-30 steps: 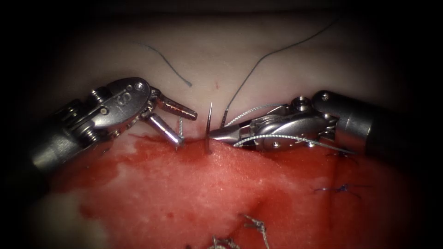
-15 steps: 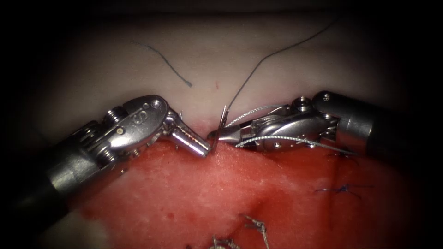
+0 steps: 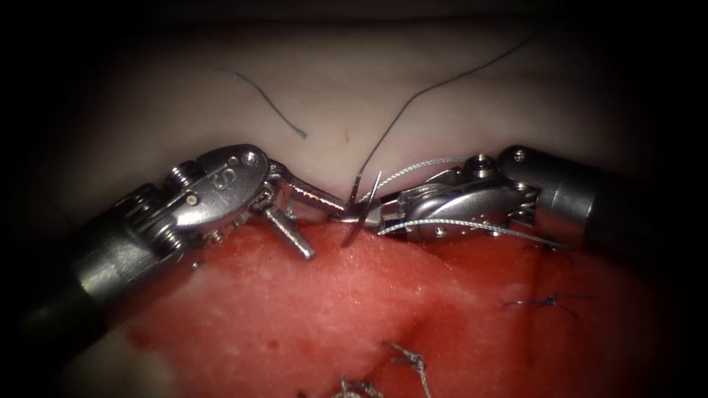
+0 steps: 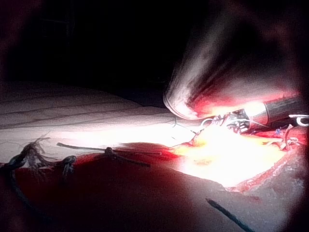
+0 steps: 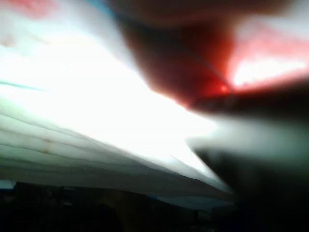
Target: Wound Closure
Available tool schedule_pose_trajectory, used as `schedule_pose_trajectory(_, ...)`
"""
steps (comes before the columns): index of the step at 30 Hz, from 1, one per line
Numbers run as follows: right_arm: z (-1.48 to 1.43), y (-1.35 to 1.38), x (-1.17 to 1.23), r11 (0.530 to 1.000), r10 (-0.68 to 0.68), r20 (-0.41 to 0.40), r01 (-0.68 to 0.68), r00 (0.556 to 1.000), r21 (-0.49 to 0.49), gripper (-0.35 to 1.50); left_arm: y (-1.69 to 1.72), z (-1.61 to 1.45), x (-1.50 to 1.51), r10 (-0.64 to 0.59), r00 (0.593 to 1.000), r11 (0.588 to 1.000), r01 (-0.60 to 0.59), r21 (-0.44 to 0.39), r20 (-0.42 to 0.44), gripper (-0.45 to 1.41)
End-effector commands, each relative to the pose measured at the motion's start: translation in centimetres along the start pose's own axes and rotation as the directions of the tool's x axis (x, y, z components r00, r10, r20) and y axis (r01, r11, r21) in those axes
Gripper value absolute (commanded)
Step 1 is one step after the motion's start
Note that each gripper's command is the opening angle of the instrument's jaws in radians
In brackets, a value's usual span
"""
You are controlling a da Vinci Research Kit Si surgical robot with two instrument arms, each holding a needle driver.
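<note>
Stitches sit knotted to the right. The right end effector [image 3: 363, 214] is behind the needle [image 3: 361, 210], which stands in the tissue [image 3: 413, 295], tip out; the left end effector [image 3: 317, 228] gapes apart, empty. More closure seems left.

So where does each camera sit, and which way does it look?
Endoscope: above and in front, facing the tissue; left tool, fingers open, empty; right tool behind the needle, which stands in the tissue, tip up.
Left wrist: low, looking across the tissue at a tool shaft.
Right wrist: close against pale tissue, blurred.
Endoscope and left wrist share the red tissue.
</note>
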Motion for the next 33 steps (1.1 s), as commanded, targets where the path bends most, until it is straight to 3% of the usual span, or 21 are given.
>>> schedule_pose_trajectory(1, 0.07, 0.15, 0.0, 1.0, -0.008, -0.003, 0.008, 1.0, -0.005, -0.35, -0.05, -0.03, 0.15, 0.003, 1.0, 1.0, -0.003, 0.004, -0.003, 0.39)
schedule_pose_trajectory(12, 0.08, 0.15, 0.0, 1.0, -0.008, -0.005, 0.008, 1.0, -0.004, -0.35, -0.13, 0.16, 0.14, -0.023, 1.0, 0.999, 0.023, 0.032, -0.002, 0.12)
schedule_pose_trajectory(13, 0.08, 0.15, 0.0, 1.0, -0.008, -0.005, 0.008, 1.0, -0.004, -0.35, -0.14, 0.16, 0.13, -0.022, 1.0, 0.999, 0.022, 0.033, -0.001, 0.04)
schedule_pose_trajectory(14, 0.08, 0.15, 0.0, 1.0, -0.008, -0.005, 0.008, 1.0, -0.004, -0.35, -0.14, 0.17, 0.11, -0.02, 1.0, 0.999, 0.02, 0.037, 0.0, -0.45)
schedule_pose_trajectory(19, 0.08, 0.16, 0.01, 1.0, -0.007, -0.005, 0.007, 1.0, -0.004, -0.35, -0.15, 0.2, 0.04, -0.043, 0.999, 0.998, 0.043, 0.048, 0.012, -0.45)
schedule_pose_trajectory(23, 0.1, 0.17, 0.05, 1.0, -0.027, -0.006, 0.027, 1.0, -0.006, -0.35, -0.14, 0.2, 0.05, -0.22, 0.975, 0.975, 0.219, 0.046, 0.015, -0.45)
schedule_pose_trajectory(26, 0.12, 0.21, 0.08, 0.994, -0.105, -0.001, 0.104, 0.995, -0.017, -0.35, -0.15, 0.18, 0.07, -0.354, 0.934, 0.934, 0.356, 0.035, -0.043, -0.45)
schedule_pose_trajectory(27, 0.12, 0.23, 0.1, 0.984, -0.178, 0.011, 0.178, 0.984, -0.024, -0.03, -0.15, 0.18, 0.07, -0.403, 0.913, 0.913, 0.406, 0.036, -0.066, -0.45)
schedule_pose_trajectory(29, 0.12, 0.29, 0.13, 0.943, -0.33, 0.036, 0.331, 0.943, -0.033, 1.03, -0.16, 0.14, 0.09, -0.465, 0.877, 0.88, 0.473, 0.043, -0.119, -0.45)
schedule_pose_trajectory(31, 0.09, 0.34, 0.16, 0.9, -0.434, 0.055, 0.435, 0.899, -0.03, 1.2, -0.18, 0.1, 0.11, -0.49, 0.859, 0.862, 0.503, 0.063, -0.149, -0.45)
schedule_pose_trajectory(33, 0.05, 0.41, 0.2, 0.813, -0.579, 0.074, 0.582, 0.812, -0.014, 1.33, -0.2, 0.05, 0.13, -0.554, 0.813, 0.817, 0.572, 0.073, -0.178, -0.45)
